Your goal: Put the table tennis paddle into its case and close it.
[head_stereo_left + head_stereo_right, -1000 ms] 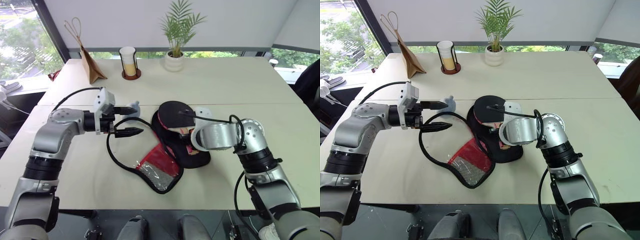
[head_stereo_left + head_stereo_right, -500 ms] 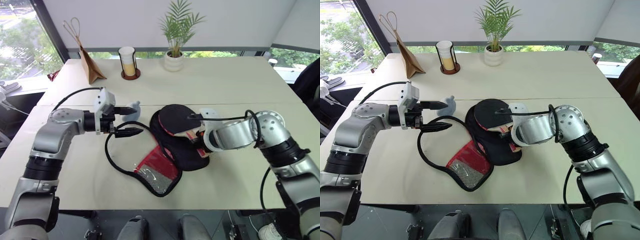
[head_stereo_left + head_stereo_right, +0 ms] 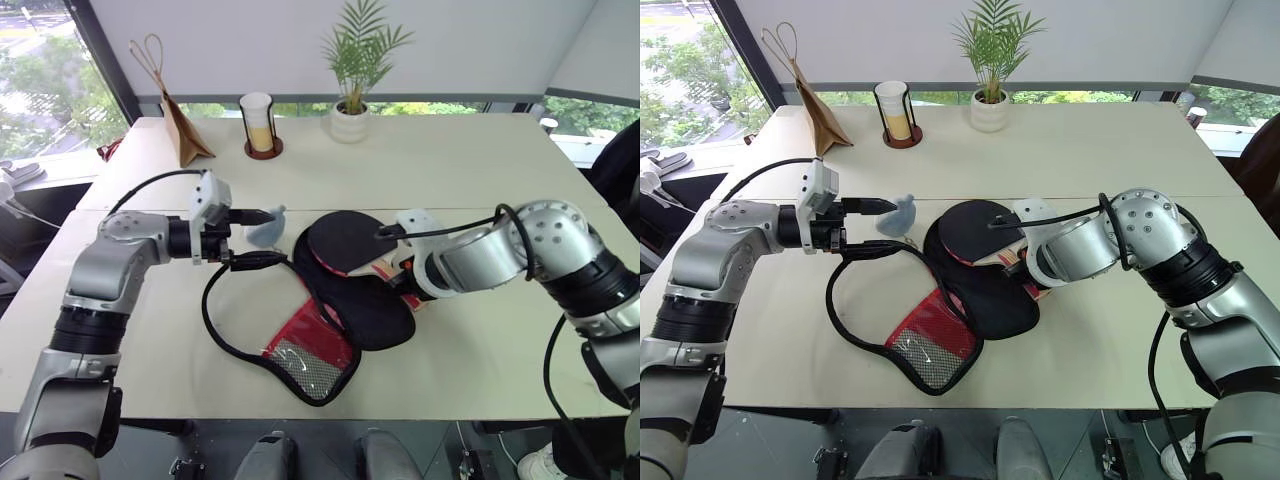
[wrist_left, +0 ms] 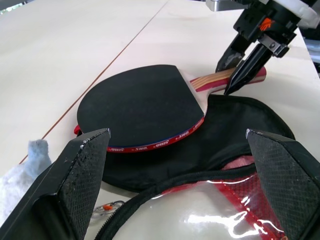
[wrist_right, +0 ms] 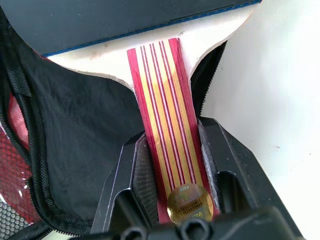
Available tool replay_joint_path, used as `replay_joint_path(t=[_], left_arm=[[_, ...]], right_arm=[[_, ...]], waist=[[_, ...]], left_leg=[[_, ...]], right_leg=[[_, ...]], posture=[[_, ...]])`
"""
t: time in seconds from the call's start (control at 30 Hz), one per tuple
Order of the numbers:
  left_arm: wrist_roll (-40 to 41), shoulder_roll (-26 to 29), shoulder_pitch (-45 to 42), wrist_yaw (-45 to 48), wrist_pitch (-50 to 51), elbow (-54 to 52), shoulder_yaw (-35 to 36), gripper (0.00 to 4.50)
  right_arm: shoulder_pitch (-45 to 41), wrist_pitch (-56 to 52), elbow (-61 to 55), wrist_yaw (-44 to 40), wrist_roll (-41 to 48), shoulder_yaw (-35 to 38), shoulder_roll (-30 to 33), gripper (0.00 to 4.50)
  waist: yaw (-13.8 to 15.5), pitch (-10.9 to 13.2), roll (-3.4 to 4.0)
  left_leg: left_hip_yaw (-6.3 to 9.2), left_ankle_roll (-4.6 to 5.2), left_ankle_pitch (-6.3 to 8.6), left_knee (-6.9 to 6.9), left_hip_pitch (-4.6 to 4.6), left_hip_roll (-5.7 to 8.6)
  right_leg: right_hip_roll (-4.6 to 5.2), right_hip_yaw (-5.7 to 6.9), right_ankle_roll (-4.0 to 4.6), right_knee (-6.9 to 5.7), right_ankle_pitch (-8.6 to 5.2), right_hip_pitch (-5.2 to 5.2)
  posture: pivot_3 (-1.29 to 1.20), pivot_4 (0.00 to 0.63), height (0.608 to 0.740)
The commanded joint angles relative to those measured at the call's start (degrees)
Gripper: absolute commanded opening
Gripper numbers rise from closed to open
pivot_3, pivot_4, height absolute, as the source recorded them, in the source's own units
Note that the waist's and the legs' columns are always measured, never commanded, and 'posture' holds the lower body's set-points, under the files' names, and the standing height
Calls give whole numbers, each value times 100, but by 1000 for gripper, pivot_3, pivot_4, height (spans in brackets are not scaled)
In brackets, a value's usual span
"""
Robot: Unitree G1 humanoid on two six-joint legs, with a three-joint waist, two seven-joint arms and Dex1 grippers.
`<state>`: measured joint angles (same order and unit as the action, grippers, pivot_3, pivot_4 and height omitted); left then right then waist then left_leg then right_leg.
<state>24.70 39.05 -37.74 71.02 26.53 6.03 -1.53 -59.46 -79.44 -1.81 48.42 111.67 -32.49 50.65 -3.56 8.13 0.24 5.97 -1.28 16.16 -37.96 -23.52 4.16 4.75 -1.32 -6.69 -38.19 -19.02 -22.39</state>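
On the pale table (image 3: 480,160) we count, along the far edge: one brown paper bag (image 3: 180,128) with looped handles, standing at the left; one white cup (image 3: 257,122) with yellowish contents on a dark round coaster, beside it; one small palm in a white pot (image 3: 350,118). Nearer us, one grey-blue plush toy (image 3: 267,231). Windows with greenery behind.

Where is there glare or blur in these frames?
Left wrist view: glare on the case's clear pocket; the left gripper's fingers are soft, the paddle sharp. Right wrist view: bright bare table. Eye views: windows blown out.
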Motion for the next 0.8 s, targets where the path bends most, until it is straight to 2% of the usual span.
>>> replay_joint_path(t=[0.03, 0.47, 0.7, 0.8], left_arm=[[-4, -8, -134, 49, -123, -32, 13, 4500], [-89, -109, -283, 126, -184, 158, -65, 4500], [-104, -150, -363, 194, -208, 244, -130, 4500], [-108, -170, -421, 252, -239, 317, -153, 4500]], right_arm=[[-371, 21, -44, -244, 133, 188, 133, 915], [-244, -37, -355, -1218, 133, -170, 626, 915], [-10, 179, -548, -1275, 133, -251, 798, 915], [189, 342, -614, -1130, 133, -237, 678, 915]], waist=[[11, 0, 0], [116, 0, -1], [111, 1, -1], [111, 1, -1]], left_leg=[[0, 0, 0, 0, 0, 0], [0, 2, 1, -1, -5, 0], [0, 2, 1, -1, -6, 0], [0, 2, 1, -1, -6, 0]], right_leg=[[0, 0, 0, 0, 0, -1], [2, 1, 0, 6, 0, -1], [3, 1, 0, 7, 0, -2], [3, 1, 0, 7, 0, -2]], posture=[[0, 150, 740], [0, 150, 740], [0, 150, 740], [0, 150, 740]])
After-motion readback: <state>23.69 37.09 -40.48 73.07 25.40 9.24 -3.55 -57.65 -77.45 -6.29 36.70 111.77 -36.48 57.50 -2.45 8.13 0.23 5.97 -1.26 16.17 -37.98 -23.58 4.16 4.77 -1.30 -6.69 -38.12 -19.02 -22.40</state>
